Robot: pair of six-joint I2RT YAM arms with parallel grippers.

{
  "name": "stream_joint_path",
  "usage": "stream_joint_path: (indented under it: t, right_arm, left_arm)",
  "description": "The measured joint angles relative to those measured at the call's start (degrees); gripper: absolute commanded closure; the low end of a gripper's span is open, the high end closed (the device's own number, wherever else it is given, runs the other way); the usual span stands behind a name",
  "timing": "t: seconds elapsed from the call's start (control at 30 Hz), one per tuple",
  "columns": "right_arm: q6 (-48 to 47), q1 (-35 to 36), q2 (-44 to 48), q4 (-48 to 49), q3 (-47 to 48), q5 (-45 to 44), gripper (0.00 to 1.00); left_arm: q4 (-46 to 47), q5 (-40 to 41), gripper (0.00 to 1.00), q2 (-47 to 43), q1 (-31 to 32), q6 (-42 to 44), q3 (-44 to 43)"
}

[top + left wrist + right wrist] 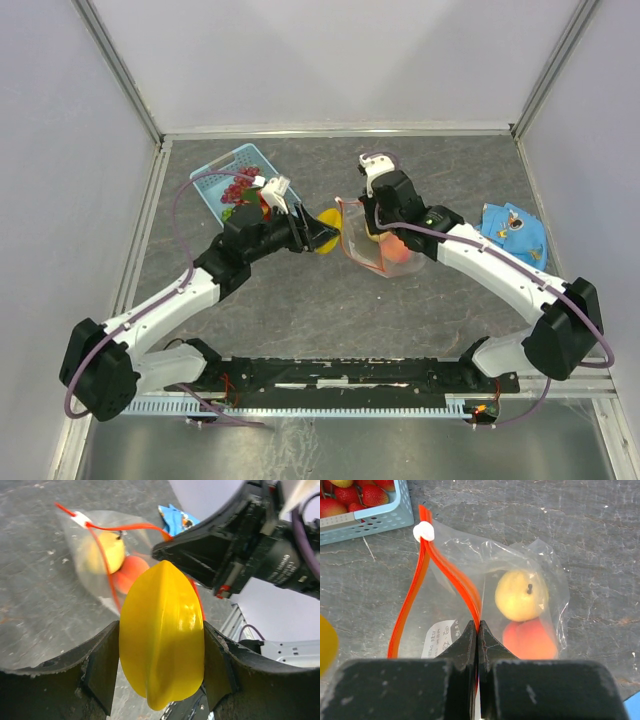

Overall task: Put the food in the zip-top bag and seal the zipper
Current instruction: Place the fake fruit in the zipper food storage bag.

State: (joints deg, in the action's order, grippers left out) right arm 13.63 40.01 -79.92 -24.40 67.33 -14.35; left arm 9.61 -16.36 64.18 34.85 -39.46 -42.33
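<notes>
Left wrist, nearest: we see the yellow star fruit upright, filling the foreground.
Left gripper (161, 647): its dark fingers press on both flanks of the star fruit, holding it clear of the table (35, 605).
Beyond the star fruit: the zip-top bag (87, 587) faces us, its mouth gaping, and the red-orange zipper (125, 527) runs along the mouth.
Inside the bag: a pear (107, 552) with a peach (131, 572) touching it.
Right gripper (165, 550): black, at the bag's far lip; a blue cloth-like object (175, 520) shows behind it.
Right wrist, fingers: we find them pinched shut on one strip of the zipper, the other strip bowing away to the left.
Right wrist, surroundings: the light blue basket (380, 517) sits at the top left with strawberries (372, 495) in it.
Top view: the star fruit hangs just beside the bag's mouth, between the two arms; the basket is behind the left arm, and the blue object is well apart on the right.
</notes>
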Motion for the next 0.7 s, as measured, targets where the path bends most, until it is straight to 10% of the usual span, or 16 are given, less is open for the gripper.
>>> stream_joint_path:
  t: [0.7]
  right_arm:
    - [2.2,0.0,2.8,1.8,0.2,8.2,0.98]
  left_arm:
    - [-1.2,6.2,0.75,12.1,6.8,-3.2,-5.8]
